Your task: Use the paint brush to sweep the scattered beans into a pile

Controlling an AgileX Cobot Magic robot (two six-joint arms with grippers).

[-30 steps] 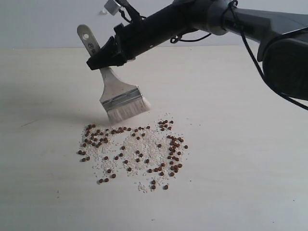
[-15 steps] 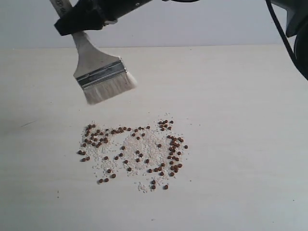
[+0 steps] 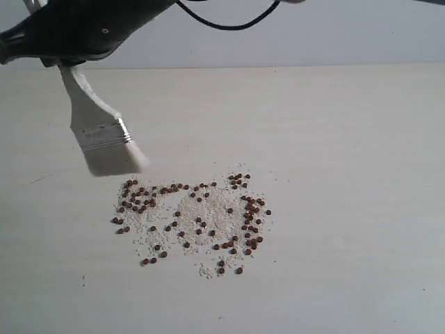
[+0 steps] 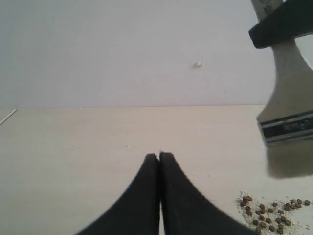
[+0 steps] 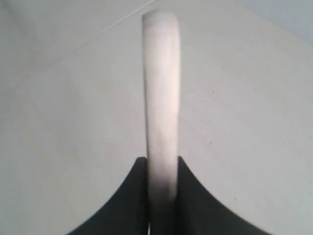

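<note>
Paint brush (image 3: 103,132) hangs tilted just beside the far-left edge of the beans (image 3: 195,219), bristles down and blurred; cannot tell whether they touch the table (image 3: 348,139). Right gripper (image 5: 162,196) is clamped on the brush's wooden handle and reaches across to the left side of the exterior view. Beans lie scattered among white grains (image 3: 208,209) in a loose patch mid-table, not gathered into one pile. Left gripper (image 4: 160,164) has its fingers pressed together, away from the patch, out of the exterior view.

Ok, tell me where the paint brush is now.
Left of the exterior view: the paint brush hangs bristles-down in the right gripper, its bristles just by the upper-left edge of the scattered beans.
</note>
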